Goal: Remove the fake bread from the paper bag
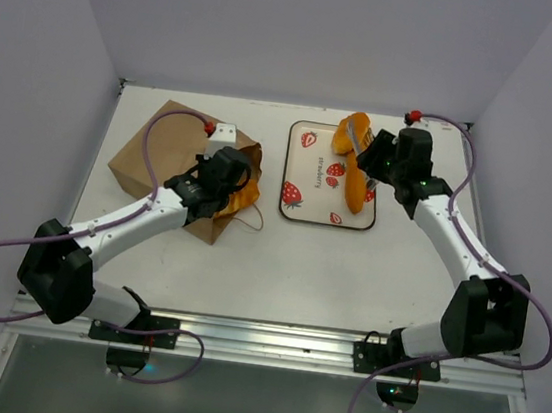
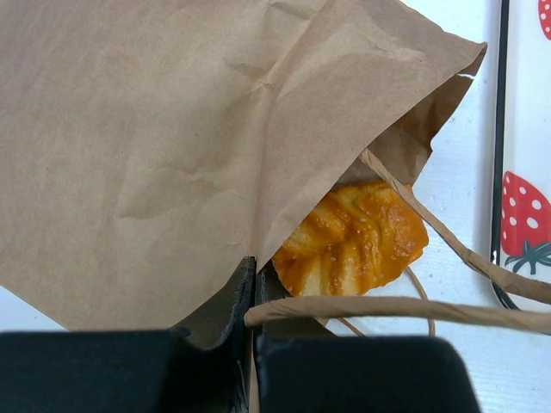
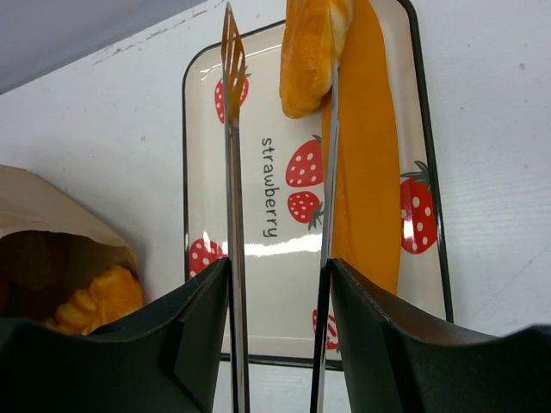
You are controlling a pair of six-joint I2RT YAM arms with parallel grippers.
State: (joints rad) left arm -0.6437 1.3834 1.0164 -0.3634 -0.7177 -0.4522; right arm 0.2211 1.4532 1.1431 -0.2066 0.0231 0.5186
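The brown paper bag [image 1: 161, 157] lies on its side at the left, mouth toward the tray. My left gripper [image 1: 221, 175] is shut on the upper paper edge of the bag's mouth [image 2: 255, 262]. A braided golden loaf [image 2: 353, 241] shows inside the mouth, behind a loop handle [image 2: 396, 308]. My right gripper [image 3: 278, 267] is part open on metal tongs [image 3: 232, 172] whose arms stand apart over the tray. A long smooth loaf [image 3: 366, 172] lies on the tray. A shorter paler piece [image 3: 306, 52] sits at the tray's far end against the right tong arm.
The strawberry-print tray [image 1: 304, 185] lies at the middle back, right of the bag. The bag's mouth with the loaf [image 3: 95, 301] also shows in the right wrist view. Grey walls close in the table on three sides.
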